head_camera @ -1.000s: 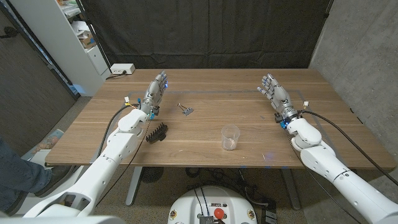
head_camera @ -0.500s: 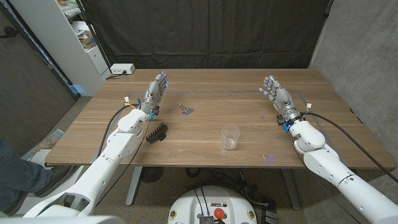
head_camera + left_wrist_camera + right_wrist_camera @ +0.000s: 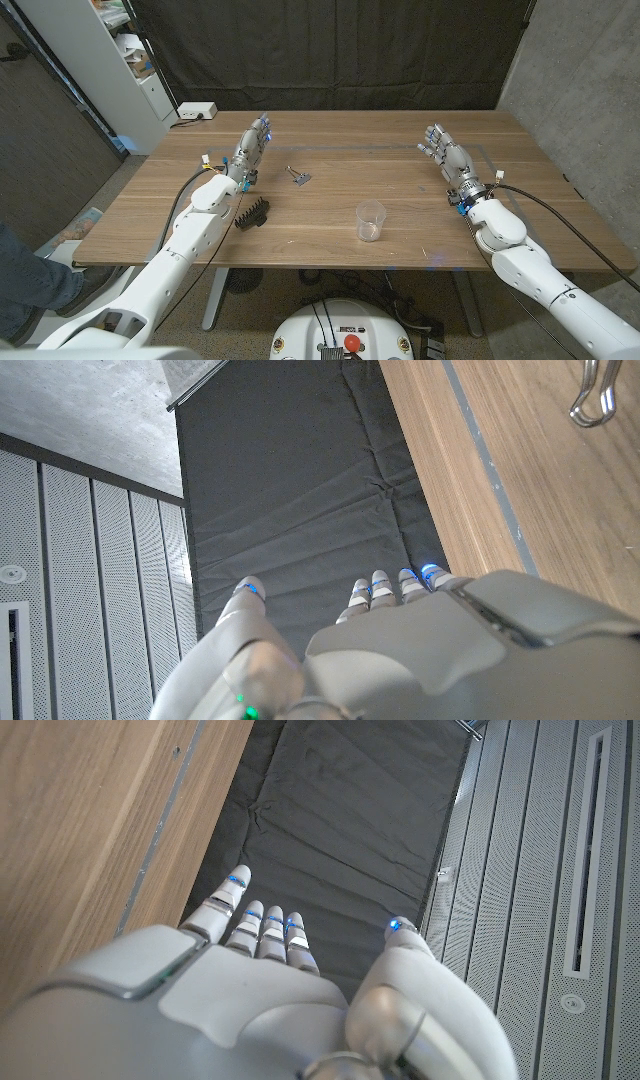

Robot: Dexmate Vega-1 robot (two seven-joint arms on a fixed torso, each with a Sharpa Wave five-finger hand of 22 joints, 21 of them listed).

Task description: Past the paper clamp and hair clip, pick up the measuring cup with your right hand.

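Right hand (image 3: 446,152) at the table's far right, fingers spread, holding nothing. Clear measuring cup (image 3: 371,221) stands upright near the front edge, well apart from it — nearer the robot and toward the middle. Left hand (image 3: 249,150) likewise spread and unloaded; metal paper clamp (image 3: 298,176) just beside it, black hair clip (image 3: 253,213) nearer the front. Left wrist view catches the clamp's wire handles (image 3: 595,392). No legible markings.

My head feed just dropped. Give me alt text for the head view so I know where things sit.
A clear measuring cup stands upright near the front middle of the wooden table, untouched. The right hand is open at the far right and the left hand open at the left; a metal paper clamp and a black hair clip lie between the left hand and the cup.
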